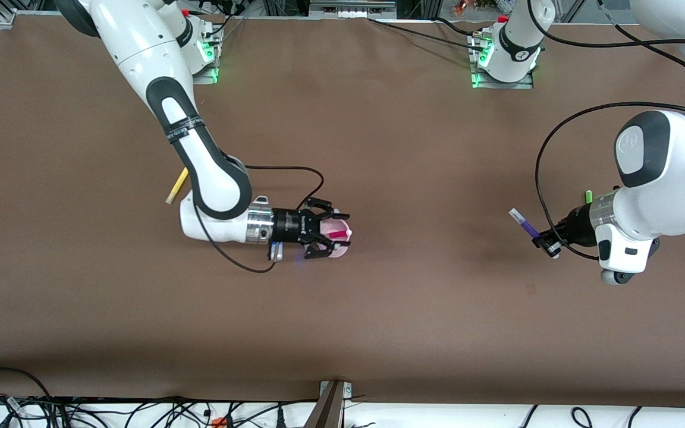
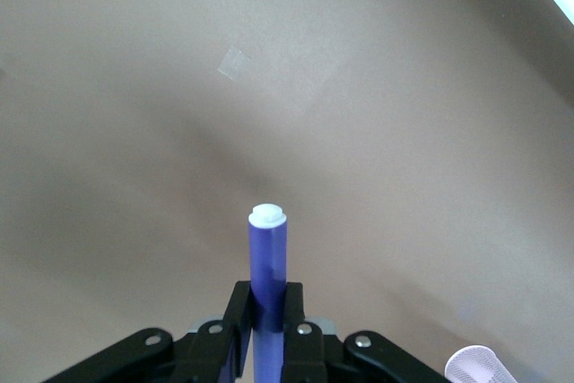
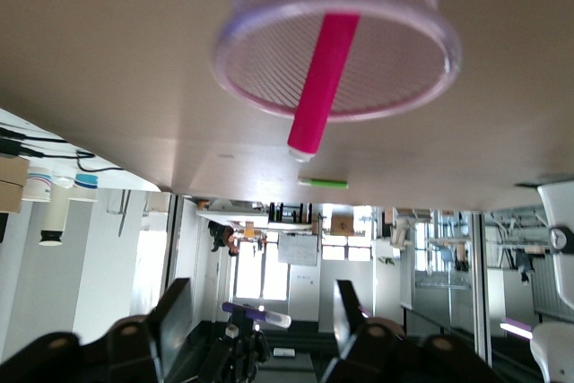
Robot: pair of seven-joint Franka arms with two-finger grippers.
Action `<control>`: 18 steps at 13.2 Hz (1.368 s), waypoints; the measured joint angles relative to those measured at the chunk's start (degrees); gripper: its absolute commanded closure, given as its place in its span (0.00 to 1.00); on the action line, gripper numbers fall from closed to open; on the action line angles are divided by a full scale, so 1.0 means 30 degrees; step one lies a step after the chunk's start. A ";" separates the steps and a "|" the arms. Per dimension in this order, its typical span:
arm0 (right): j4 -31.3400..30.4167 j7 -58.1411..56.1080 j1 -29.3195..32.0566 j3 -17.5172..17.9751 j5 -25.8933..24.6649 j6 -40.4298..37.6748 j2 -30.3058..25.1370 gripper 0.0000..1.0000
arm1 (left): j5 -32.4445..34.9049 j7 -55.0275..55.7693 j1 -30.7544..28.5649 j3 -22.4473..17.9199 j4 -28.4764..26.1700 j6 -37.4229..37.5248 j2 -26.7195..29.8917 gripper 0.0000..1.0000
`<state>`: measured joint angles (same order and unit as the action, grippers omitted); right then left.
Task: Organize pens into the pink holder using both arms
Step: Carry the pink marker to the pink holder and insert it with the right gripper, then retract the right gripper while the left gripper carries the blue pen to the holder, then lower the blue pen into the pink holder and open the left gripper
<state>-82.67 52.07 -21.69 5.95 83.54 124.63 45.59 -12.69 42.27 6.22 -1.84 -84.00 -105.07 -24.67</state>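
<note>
**Inspector:** Report the right arm first.

**Assistant:** The right gripper [image 1: 326, 236] lies low over the middle of the brown desk [image 1: 414, 309], reaching sideways toward the left arm's end. Its fingers [image 3: 170, 311] are spread apart and grip nothing. The pink holder [image 1: 338, 233] sits between them in the front view; the right wrist view shows it standing upright on the desk, clear of both fingers, rim toward the camera.

**Inspector:** Contents of the holder?

**Assistant:** One magenta pen [image 3: 323, 78], its end sticking out past the rim.

**Inspector:** The left arm?

**Assistant:** The left gripper [image 1: 547, 244] is held over the desk at the left arm's end. Its fingers [image 2: 235, 329] are clenched on the purple pen [image 1: 524, 223]; the pen's white end points away from the gripper, toward the holder's end of the desk.

**Inspector:** Remaining pens?

**Assistant:** The yellow pen [image 1: 176, 186] lies on the desk beside the right arm's forearm, farther from the front camera than the holder. The green pen [image 1: 588, 195] lies on the desk just by the left arm's wrist, partly hidden by it; it also appears in the right wrist view, well apart from the holder.
</note>
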 measured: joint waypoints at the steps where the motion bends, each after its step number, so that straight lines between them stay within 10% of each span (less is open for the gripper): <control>1: 0.0229 -0.0027 0.0047 -0.0522 -0.1069 -0.0015 -0.0162 0.00 | -0.0003 0.0990 0.0150 0.0131 0.0061 -0.0013 -0.0003 1.00; 8: 0.0861 -0.0457 0.0273 -0.3398 -1.2725 -0.2781 -0.4405 0.00 | 0.0823 1.1156 0.4733 0.0355 0.0666 -0.4501 -0.0319 1.00; 18: -0.0193 -1.0479 0.0981 -0.6561 -2.2167 -1.0337 -1.1292 0.00 | 1.3849 2.6212 1.0885 0.0325 0.1241 -0.7757 -0.3867 1.00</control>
<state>-83.24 20.63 -18.75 -13.73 17.04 93.62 11.72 28.86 120.91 38.87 -0.86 -80.28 -128.34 -36.27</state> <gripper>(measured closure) 0.000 0.819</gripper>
